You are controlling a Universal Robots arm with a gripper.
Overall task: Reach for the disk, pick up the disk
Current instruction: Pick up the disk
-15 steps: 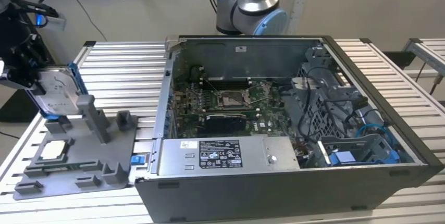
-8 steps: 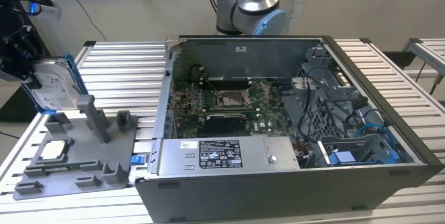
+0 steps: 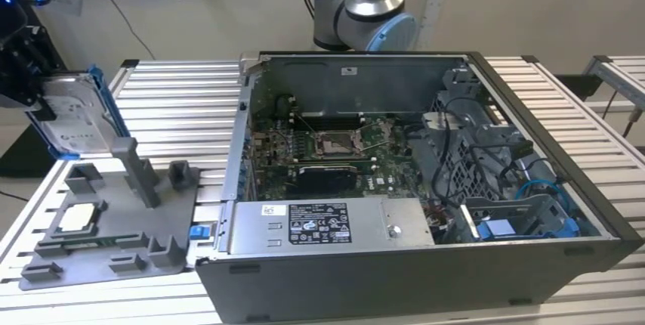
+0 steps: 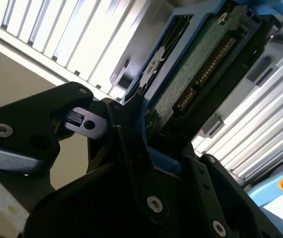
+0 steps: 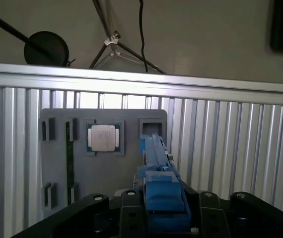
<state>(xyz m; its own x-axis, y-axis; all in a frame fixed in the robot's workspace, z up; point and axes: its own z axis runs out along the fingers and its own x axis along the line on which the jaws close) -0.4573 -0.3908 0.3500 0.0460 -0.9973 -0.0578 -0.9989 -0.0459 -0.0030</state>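
Note:
The disk (image 3: 78, 117), a silver hard drive in a blue plastic frame, hangs upright in the air at the exterior view's far left, above the grey holder tray (image 3: 111, 223). My black gripper (image 3: 38, 94) is shut on it from above. In the second wrist view the disk (image 4: 196, 69) shows its green circuit board and blue frame, clamped between the dark fingers (image 4: 131, 144). In the first wrist view the disk (image 5: 154, 148) appears edge-on between the fingers (image 5: 129, 198), over the tray (image 5: 57, 158).
A small square silver chip (image 5: 103, 137) lies in a pocket of the tray, which has upright grey posts (image 3: 136, 166). An open computer case (image 3: 424, 159) with a grey power-supply box (image 3: 322, 223) stands on the slatted metal table (image 3: 181, 106). The arm's base (image 3: 363, 7) is behind it.

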